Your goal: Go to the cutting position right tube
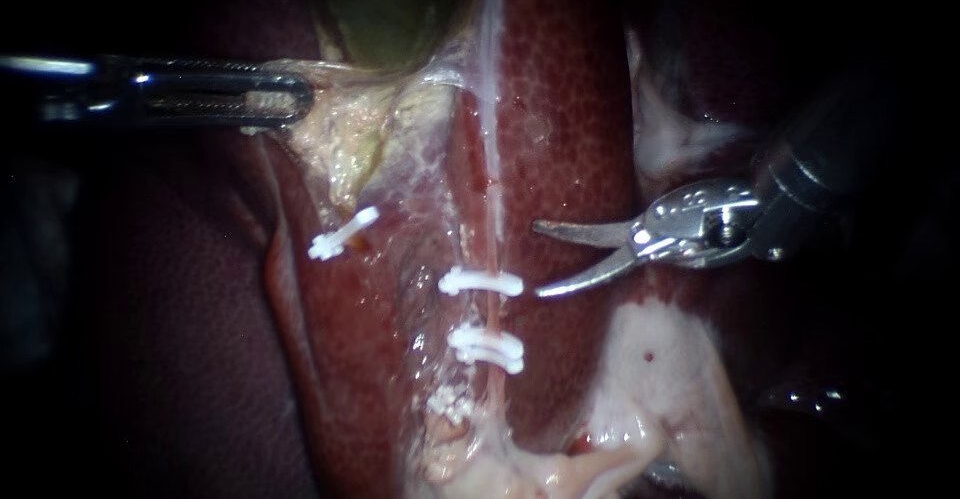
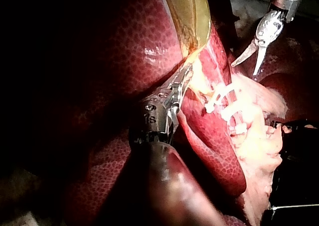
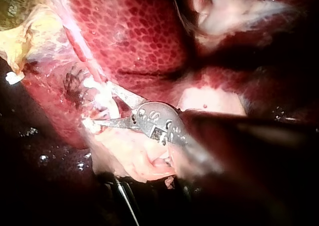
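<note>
White clip (image 1: pixel 481 282) lies just beside the parted blades of my right instrument (image 1: pixel 538 259): advancing low could bite it, not the right tube (image 1: pixel 497 221). Upper left, left instrument (image 1: pixel 285 99) clamps gallbladder (image 1: pixel 390 9).

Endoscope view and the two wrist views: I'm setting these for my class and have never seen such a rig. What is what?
This is a surgical robot working on a pig's liver and greenish gallbladder. The endoscope view looks closely at the tissue; each wrist view comes from a camera on one instrument's arm. The left instrument, entering from the left, has its jaws shut on pale tissue below the gallbladder. The right instrument holds open blades beside the right tube, not around it. Three white clips sit on that tube.
</note>
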{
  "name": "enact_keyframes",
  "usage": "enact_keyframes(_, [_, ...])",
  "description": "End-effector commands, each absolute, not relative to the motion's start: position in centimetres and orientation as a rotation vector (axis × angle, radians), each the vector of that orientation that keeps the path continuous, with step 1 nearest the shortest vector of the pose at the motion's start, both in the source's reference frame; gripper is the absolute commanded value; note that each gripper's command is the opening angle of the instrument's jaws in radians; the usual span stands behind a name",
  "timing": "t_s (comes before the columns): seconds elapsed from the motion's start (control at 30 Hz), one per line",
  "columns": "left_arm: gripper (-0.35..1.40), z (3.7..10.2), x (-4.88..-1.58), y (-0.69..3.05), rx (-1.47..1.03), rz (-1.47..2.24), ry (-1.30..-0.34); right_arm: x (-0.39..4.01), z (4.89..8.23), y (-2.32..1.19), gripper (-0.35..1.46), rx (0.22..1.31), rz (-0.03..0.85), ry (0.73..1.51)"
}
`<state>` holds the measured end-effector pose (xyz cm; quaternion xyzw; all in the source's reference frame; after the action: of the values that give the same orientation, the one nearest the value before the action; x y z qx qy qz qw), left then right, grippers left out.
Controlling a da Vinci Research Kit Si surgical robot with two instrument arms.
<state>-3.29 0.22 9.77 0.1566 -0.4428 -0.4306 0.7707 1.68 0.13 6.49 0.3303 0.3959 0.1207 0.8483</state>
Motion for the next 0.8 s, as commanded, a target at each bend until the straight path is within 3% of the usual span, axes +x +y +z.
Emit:
enact_keyframes(0.03, [-0.35, 9.77, -3.3, 0.22, 0.339, -0.934, -0.96, 1.68, 6.51, 0.11, 1.2, 0.701, 0.251, 0.829])
enact_keyframes(0.5, [-0.35, 9.78, -3.31, 0.21, 0.337, -0.934, -0.96, 1.76, 6.86, -0.14, 1.13, 0.756, 0.255, 0.751])
enact_keyframes(0.8, [-0.35, 9.78, -3.32, 0.2, 0.337, -0.935, -0.96, 1.94, 7.05, -0.28, 1.13, 0.782, 0.25, 0.741])
